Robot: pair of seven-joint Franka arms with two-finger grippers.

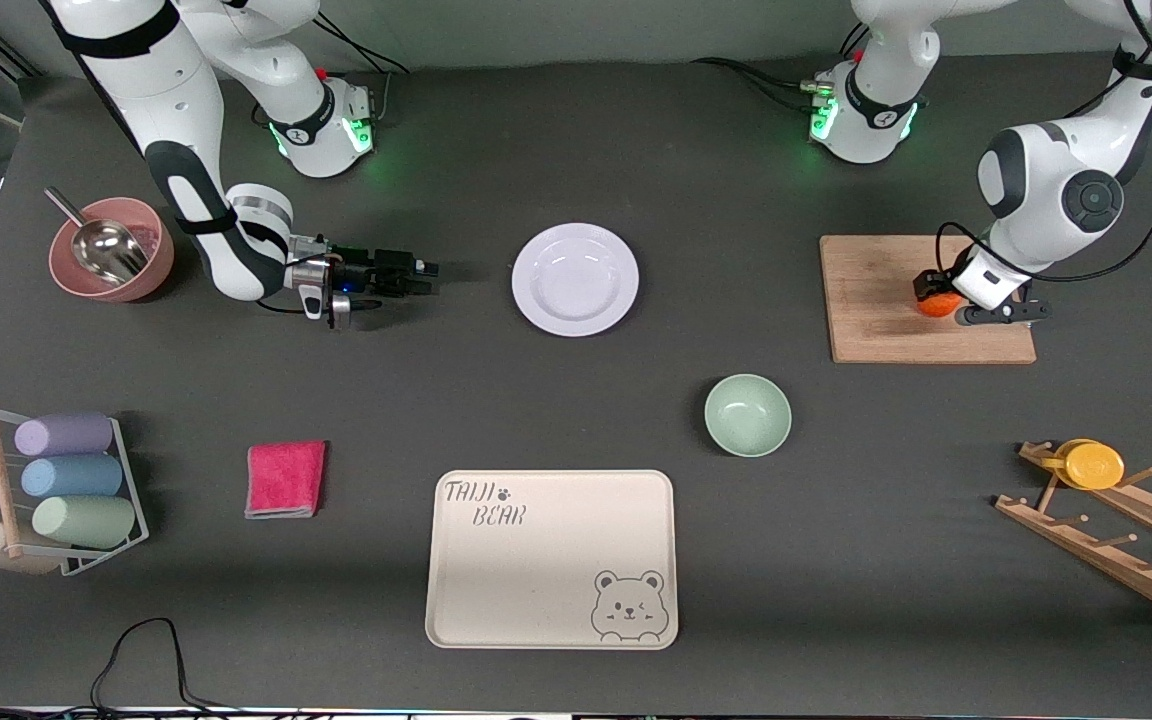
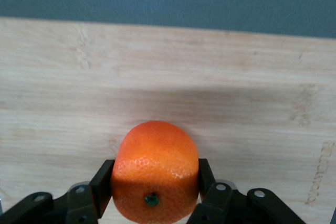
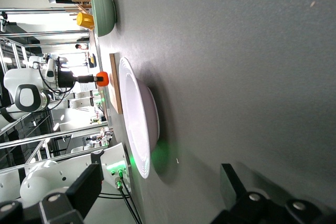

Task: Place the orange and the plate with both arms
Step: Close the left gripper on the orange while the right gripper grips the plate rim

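Orange sits on cutting board, pinched by left gripper; lift straight up, grip unchanged. Right gripper, spread, lies at 9 o'clock of plate, mid-bench; approach level to catch the rim.

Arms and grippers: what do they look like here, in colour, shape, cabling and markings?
Both arms have glossy white rounded shells with dark grey joint bands and discs. Green lights glow at each base, black cables trail along the links. The right gripper is black beneath a silver wrist ring. The left gripper has black fingers with silver rivets.
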